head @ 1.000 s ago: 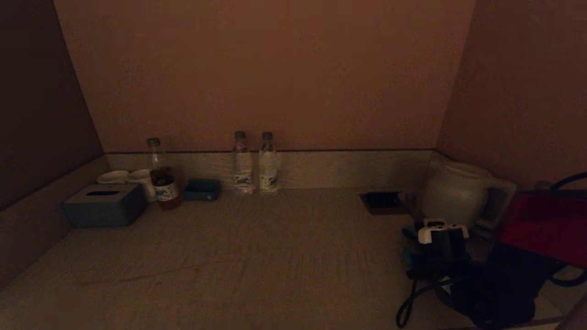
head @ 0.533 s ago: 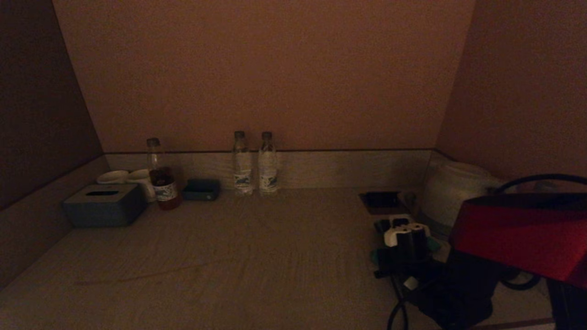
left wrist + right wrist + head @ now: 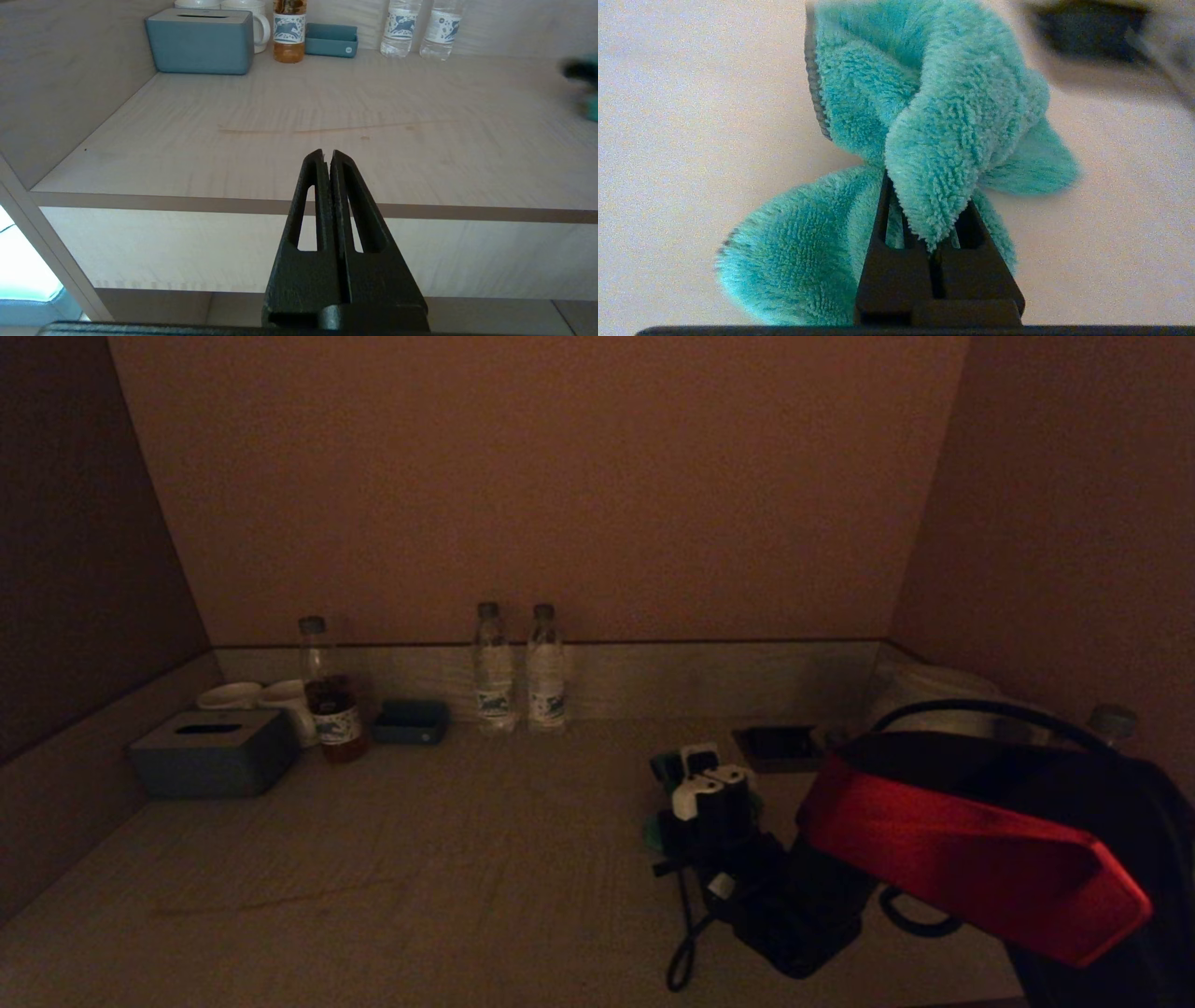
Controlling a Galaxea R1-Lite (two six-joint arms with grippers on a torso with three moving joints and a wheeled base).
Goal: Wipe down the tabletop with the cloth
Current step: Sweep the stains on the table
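Observation:
My right gripper [image 3: 707, 791] is low over the right middle of the wooden tabletop [image 3: 448, 868], its red and black arm behind it. It is shut on a fluffy teal cloth [image 3: 934, 116], which bunches over the fingertips and lies on the tabletop in the right wrist view; a bit of teal cloth [image 3: 652, 835] shows beside the gripper in the head view. My left gripper [image 3: 327, 154] is shut and empty, held in front of the table's front edge. It is out of the head view.
Along the back wall stand a blue tissue box [image 3: 213, 753], white cups [image 3: 280, 702], a tea bottle [image 3: 329, 695], a small blue tray [image 3: 411, 721] and two water bottles [image 3: 518, 667]. A dark socket plate [image 3: 780, 744] and a white kettle [image 3: 934, 691] are at the back right.
My right gripper has slid leftward across the tabletop with the cloth, from beside the kettle toward the middle. The left arm has not visibly moved.

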